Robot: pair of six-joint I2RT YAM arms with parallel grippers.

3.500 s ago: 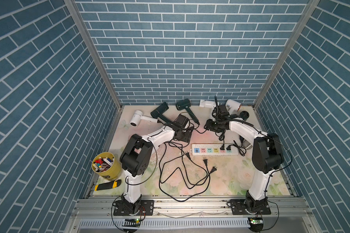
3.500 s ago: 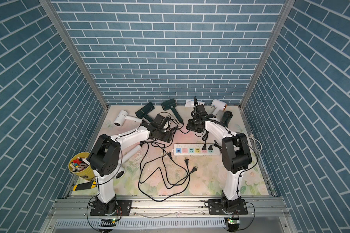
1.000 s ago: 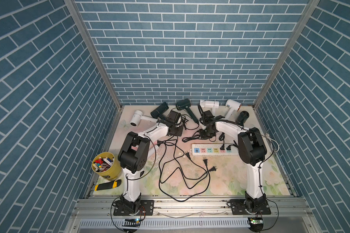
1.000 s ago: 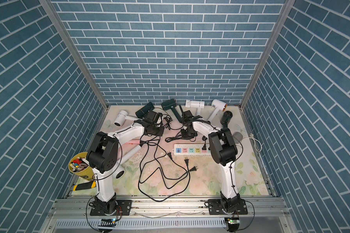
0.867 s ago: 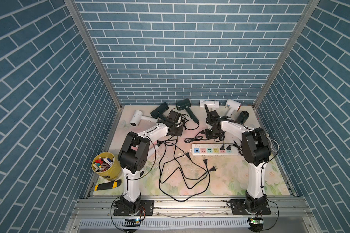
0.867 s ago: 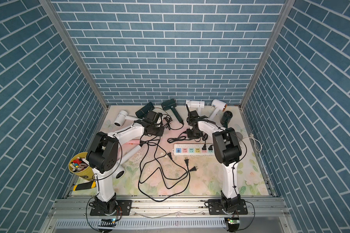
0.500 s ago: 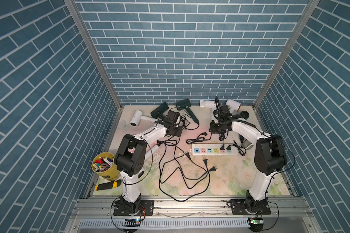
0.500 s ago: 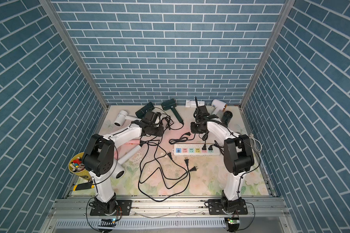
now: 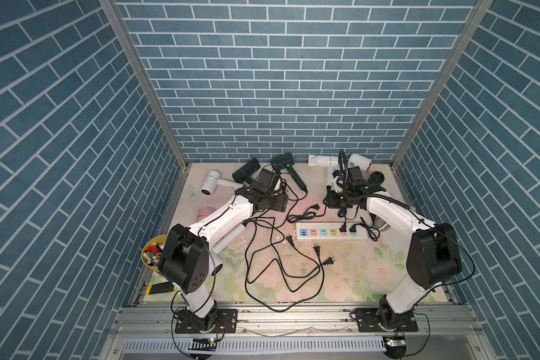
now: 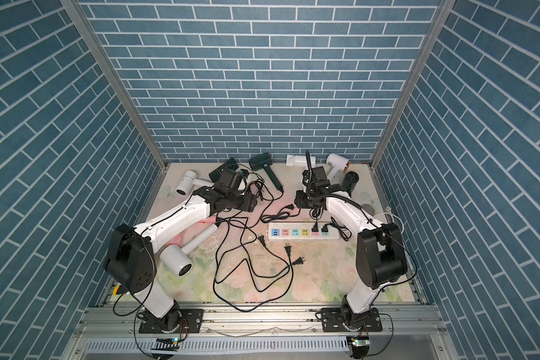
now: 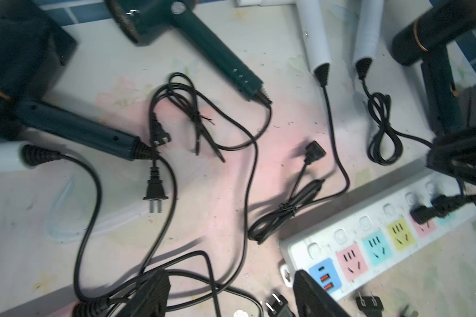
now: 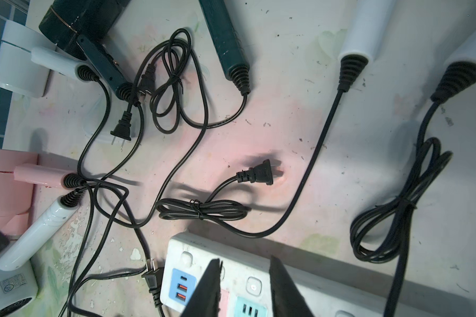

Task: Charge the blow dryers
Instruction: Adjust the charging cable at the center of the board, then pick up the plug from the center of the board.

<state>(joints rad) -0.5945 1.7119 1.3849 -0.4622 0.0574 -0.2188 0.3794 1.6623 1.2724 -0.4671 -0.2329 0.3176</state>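
on the mat (image 10: 325,280) lie eight blow dryers (image 10: 261,162) and one power strip (image 10: 303,239); left claw (image 11: 228,274) and right claw (image 12: 244,260) gape empty.

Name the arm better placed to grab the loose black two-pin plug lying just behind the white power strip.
Right, probably. The black two-pin plug lies straight ahead of the right gripper's open, empty jaws, close by. The left gripper, also open, hangs over tangled black cords, farther from it.
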